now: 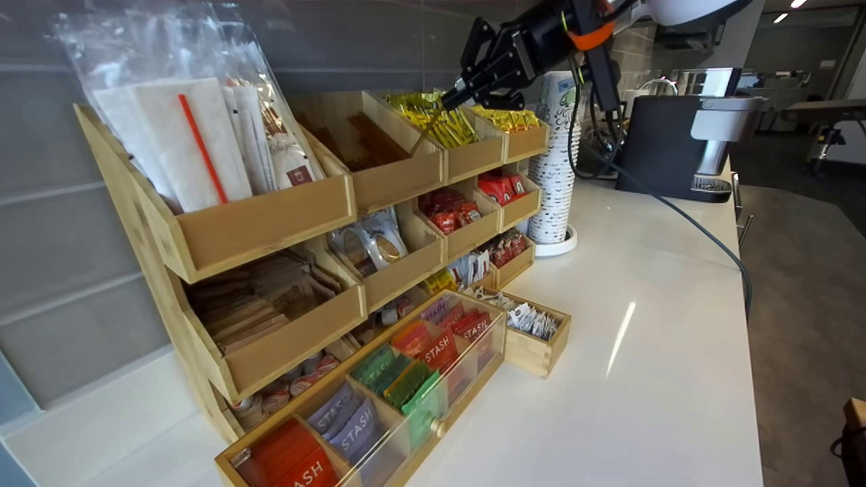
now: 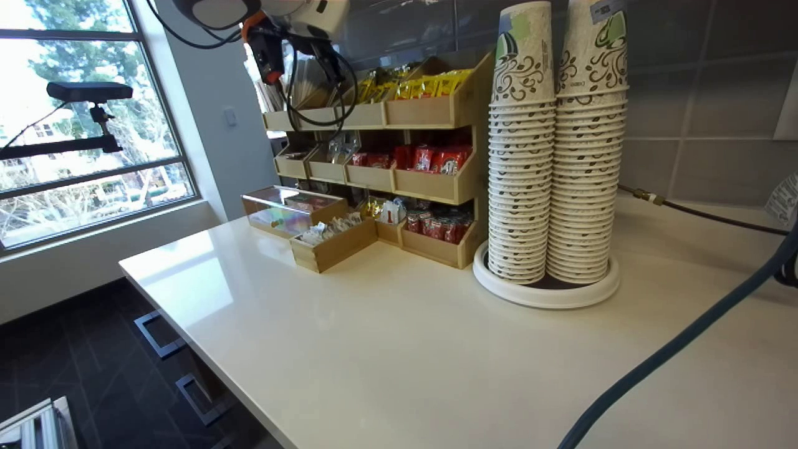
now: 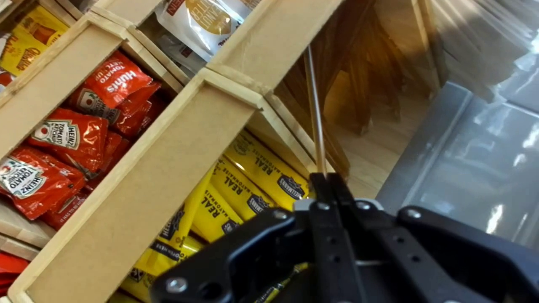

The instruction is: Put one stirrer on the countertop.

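Claw and stirrer are shown joined in the wrist view: the jaws stand nearly together with one end of the stirrer pinched between them, and its long axis is carried on straight ahead of the tips, toward the front board of a bin holding brown sticks. In an exterior view the stirrer is seen slanting down from the claw to the front of that bin, in the top row of the rack; whether its free end touches the board cannot be told. The table lies lower, out in front, so by judgement that low end should be raised past the board before any outward travel, lest it be snagged, and the stirrer then tilted nearer level for laying down. In an exterior view the table is shown stretching away from the rack, while the stirrer and the claw's tips cannot be made out.
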### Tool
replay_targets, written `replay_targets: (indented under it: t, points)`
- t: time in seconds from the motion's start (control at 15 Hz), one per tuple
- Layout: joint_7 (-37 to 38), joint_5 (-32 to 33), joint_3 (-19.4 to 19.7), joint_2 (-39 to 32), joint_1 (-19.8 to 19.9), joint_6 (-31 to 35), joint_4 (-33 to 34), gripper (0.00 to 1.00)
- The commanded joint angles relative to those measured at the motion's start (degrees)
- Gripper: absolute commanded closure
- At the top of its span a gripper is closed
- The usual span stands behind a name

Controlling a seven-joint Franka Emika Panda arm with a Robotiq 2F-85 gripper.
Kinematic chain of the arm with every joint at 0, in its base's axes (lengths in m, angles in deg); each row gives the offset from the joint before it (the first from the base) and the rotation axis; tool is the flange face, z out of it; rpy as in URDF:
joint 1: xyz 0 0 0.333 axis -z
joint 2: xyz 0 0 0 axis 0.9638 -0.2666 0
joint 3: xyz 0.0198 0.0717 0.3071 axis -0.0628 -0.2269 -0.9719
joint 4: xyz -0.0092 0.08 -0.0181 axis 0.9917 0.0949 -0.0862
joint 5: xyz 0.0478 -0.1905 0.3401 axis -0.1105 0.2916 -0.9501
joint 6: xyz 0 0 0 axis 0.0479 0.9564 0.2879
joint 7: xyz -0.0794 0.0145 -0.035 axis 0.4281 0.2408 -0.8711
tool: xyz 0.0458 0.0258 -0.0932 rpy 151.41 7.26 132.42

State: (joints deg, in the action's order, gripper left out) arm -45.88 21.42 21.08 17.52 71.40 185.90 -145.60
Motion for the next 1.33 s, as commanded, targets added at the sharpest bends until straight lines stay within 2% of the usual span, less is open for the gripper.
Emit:
replay_targets:
  t: [0.0,0.27,0.53,1.0,1.27]
  points:
    - [-2.9,-6.1,1.0,2.9,0.1,-0.8,-0.9,0.99]
    - [-4.8,-10.1,2.3,5.1,0.1,-1.7,-1.7,0.99]
    - [-5.6,-10.7,4.0,7.6,0.4,-5.2,-4.0,0.99]
    - [-8.1,-5.9,5.2,12.8,3.3,-18.6,-10.5,0.99]
    - [-7.4,0.0,4.7,15.3,4.8,-23.7,-14.7,0.99]
